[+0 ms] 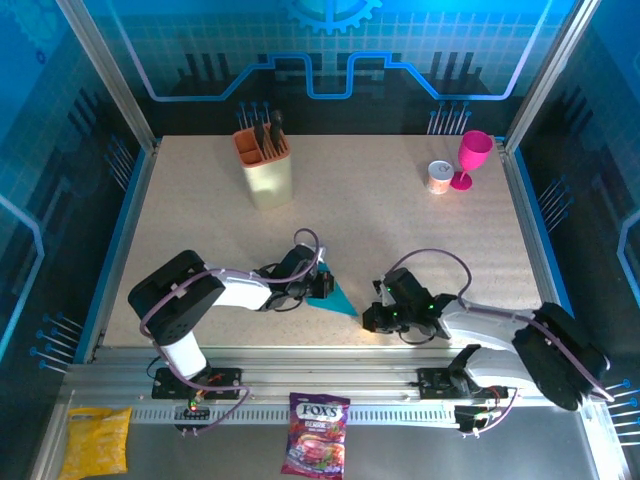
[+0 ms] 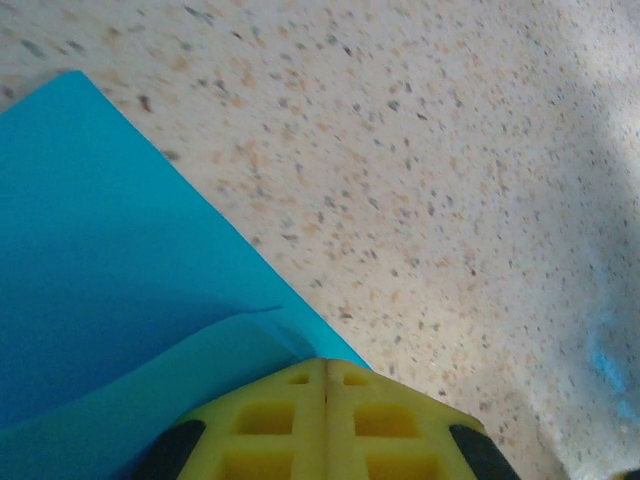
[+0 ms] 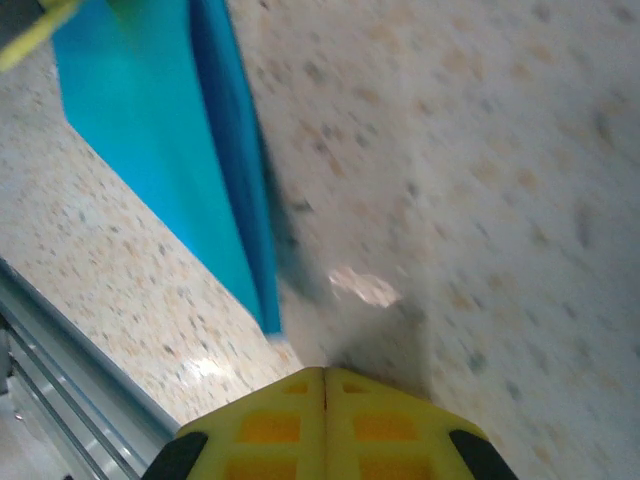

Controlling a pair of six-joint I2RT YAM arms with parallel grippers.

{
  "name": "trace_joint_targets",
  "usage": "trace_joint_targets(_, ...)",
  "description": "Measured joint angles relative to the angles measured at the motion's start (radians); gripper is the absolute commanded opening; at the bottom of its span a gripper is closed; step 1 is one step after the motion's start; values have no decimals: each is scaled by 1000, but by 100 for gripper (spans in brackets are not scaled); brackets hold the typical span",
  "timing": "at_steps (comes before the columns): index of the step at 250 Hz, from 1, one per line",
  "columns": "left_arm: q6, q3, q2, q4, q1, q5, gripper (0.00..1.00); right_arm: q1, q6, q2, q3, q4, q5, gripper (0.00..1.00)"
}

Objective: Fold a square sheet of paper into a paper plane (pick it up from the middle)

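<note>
Folding looks well along: your cyan paper sheet lies on the counter between the arms as a layered, pointed wedge, not a flat square. Your left end effector is closed at its raised flap, pinching or merely pressing I cannot tell. Your right end effector is closed and empty just beside the tip, so the final creases seem left to do.

Paper on the table between left gripper and right gripper, holder behind.
</note>
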Motion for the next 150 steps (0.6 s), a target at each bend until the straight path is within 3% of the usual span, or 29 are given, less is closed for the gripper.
trace_joint_targets(50,0,0,0,3,6,-13,0,-17,-15,-199,15,-291,34,0)
trace_joint_targets(81,0,0,0,3,6,-14,0,-24,-15,-232,81,-325,42,0)
trace_joint_targets(107,0,0,0,3,6,-14,0,-26,-11,-168,141,-262,31,0)
trace_joint_targets(150,0,0,0,3,7,-14,0,-13,-1,63,247,-119,8,0)
